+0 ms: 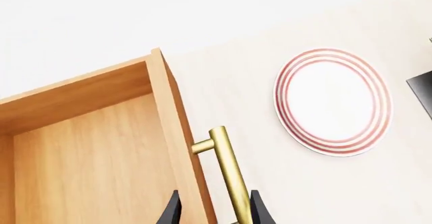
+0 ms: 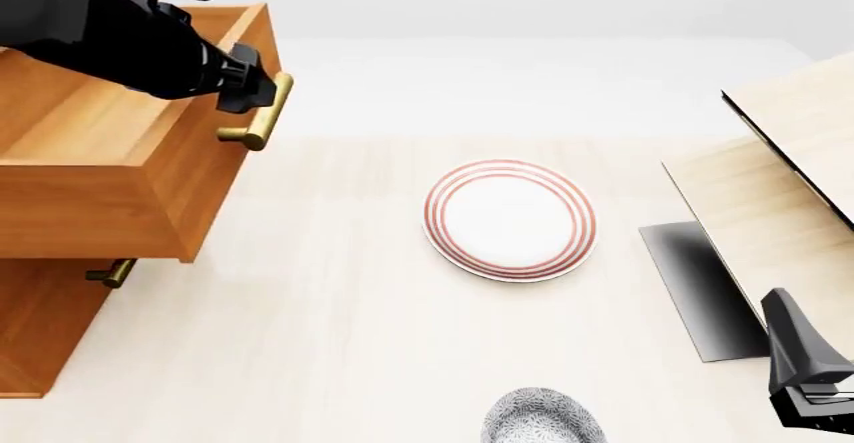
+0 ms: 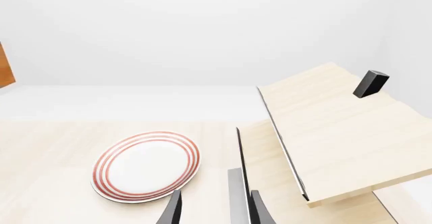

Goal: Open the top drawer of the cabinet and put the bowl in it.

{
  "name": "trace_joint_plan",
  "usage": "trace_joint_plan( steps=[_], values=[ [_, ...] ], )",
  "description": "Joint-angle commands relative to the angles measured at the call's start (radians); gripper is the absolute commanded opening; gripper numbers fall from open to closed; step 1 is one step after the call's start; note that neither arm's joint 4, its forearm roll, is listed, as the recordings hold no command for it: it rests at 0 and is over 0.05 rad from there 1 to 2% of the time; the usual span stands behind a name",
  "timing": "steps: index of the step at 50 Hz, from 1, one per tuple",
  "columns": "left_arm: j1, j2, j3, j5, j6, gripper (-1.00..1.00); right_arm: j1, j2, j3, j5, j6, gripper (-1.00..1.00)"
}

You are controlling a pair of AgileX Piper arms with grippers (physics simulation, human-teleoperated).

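The cabinet (image 2: 40, 333) stands at the left, with its top drawer (image 2: 94, 203) pulled far out and nothing inside. My left gripper (image 2: 260, 93) is at the drawer's brass handle (image 1: 226, 173). In the left wrist view the open fingers (image 1: 260, 211) straddle the bar and the drawer front (image 1: 179, 133). The speckled bowl (image 2: 541, 418) sits upright at the near table edge, partly cut off by the front view. My right gripper (image 2: 781, 313) hovers at the near right, apart from the bowl, and is open (image 3: 214, 211) with nothing between its fingers.
A white plate with red rings (image 2: 510, 218) lies flat mid-table between the cabinet and the pale wooden structure (image 2: 787, 173) at the right. A dark block (image 3: 371, 84) stands on that structure. A lower drawer's handle (image 2: 114, 273) sticks out under the open drawer.
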Motion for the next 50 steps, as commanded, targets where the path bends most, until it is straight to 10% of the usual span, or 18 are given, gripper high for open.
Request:
trace_joint_plan(
  steps=[1, 50],
  values=[
    [-0.050, 0.011, -0.001, -0.007, 0.018, 1.00, 0.000, -0.002, 0.001, 0.000, 0.000, 1.00],
    [0.058, -0.135, -0.050, 0.120, 0.060, 1.00, 0.000, -0.002, 0.001, 0.000, 0.000, 1.00]
  ],
)
